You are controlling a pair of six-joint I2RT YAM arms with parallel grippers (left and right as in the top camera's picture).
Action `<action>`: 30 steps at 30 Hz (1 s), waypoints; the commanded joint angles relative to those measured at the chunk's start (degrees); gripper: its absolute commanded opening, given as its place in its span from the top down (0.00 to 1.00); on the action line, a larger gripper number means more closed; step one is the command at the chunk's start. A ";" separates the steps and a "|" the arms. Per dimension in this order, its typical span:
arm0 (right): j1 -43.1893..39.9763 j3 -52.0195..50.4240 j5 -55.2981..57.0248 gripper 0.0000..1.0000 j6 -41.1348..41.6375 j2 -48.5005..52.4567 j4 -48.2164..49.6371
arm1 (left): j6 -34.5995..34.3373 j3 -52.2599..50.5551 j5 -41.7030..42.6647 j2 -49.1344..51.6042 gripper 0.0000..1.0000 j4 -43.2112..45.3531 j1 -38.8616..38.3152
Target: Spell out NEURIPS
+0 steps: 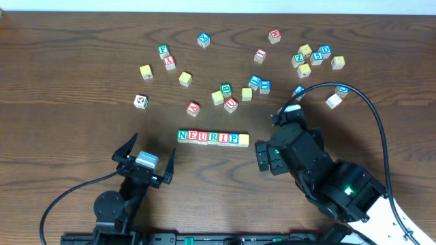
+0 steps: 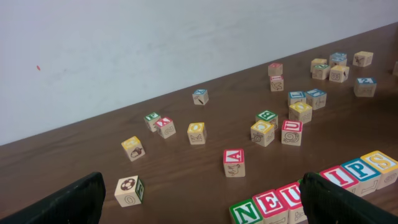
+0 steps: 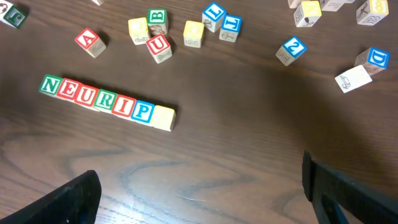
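Hovering wide open and empty by the near edge of the desk, the left gripper and right gripper are flanking NEURIPS, seven cubes sitting touching in one row just beyond them, mid-desk. Light, rigid wood, probably slick-painted, each is likely asking for a pinch across its free front and back faces. Toward the far edge spare cubes are lying scattered; no containers are showing

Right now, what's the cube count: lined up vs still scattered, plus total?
Cubes in the NEURIPS row: 7
Scattered loose cubes: 24
Total: 31
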 commanded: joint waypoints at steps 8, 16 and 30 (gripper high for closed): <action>0.28 0.81 0.85 0.01 -0.55 0.02 0.00 | -0.11 -1.07 0.26 -0.39 0.02 -1.92 0.13; 0.28 0.81 0.85 0.01 -0.55 0.02 -0.02 | -0.09 -1.07 0.26 -0.39 0.02 -1.92 0.13; -3.13 -7.37 -0.46 0.01 -13.81 -9.88 21.94 | -0.09 -1.07 0.26 -0.39 0.02 -1.92 0.13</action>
